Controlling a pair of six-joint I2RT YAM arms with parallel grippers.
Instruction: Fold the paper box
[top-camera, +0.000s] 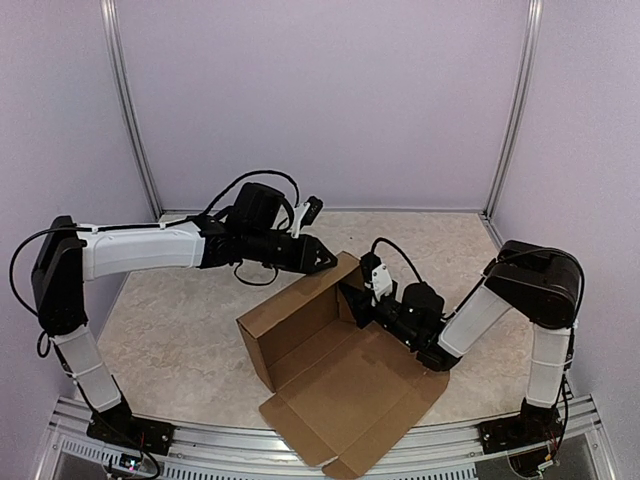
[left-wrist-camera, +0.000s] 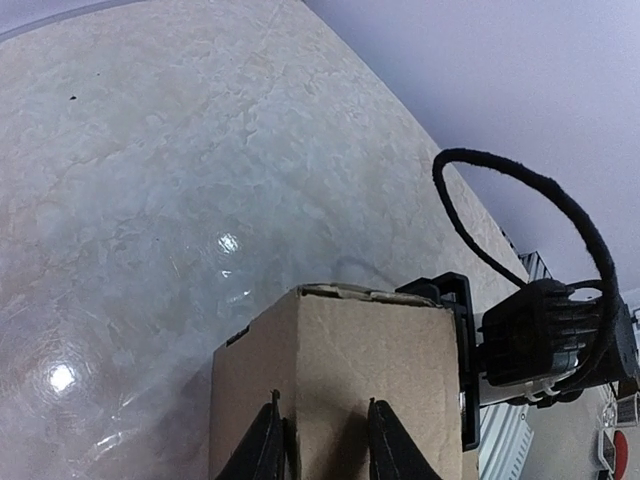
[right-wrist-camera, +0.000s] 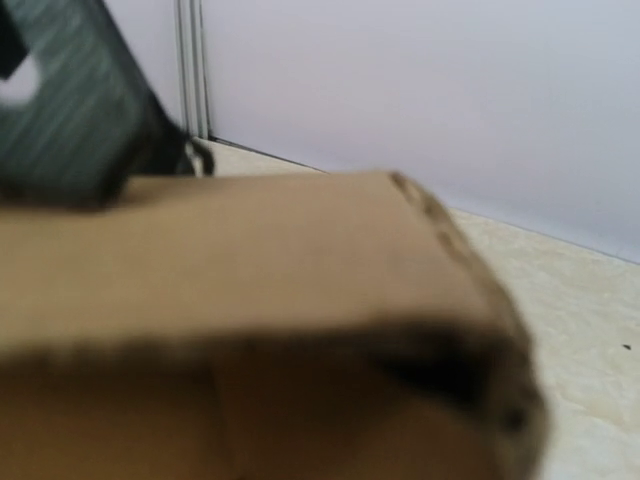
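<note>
The paper box (top-camera: 335, 385) lay at table centre, its raised wall running from 8 to 2 o'clock. The left gripper (top-camera: 325, 258), jaws slightly parted, faced the wall's far corner from 10 o'clock. The right gripper (top-camera: 353, 300) faced it from 4 o'clock, and I could not tell its jaw state.

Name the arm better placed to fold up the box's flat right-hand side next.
Right, probably. The right gripper sits inside the paper box at its far right corner, its arm lying over that flat side. The left gripper is outside, at the top of the raised far wall, suited to bracing it.
</note>
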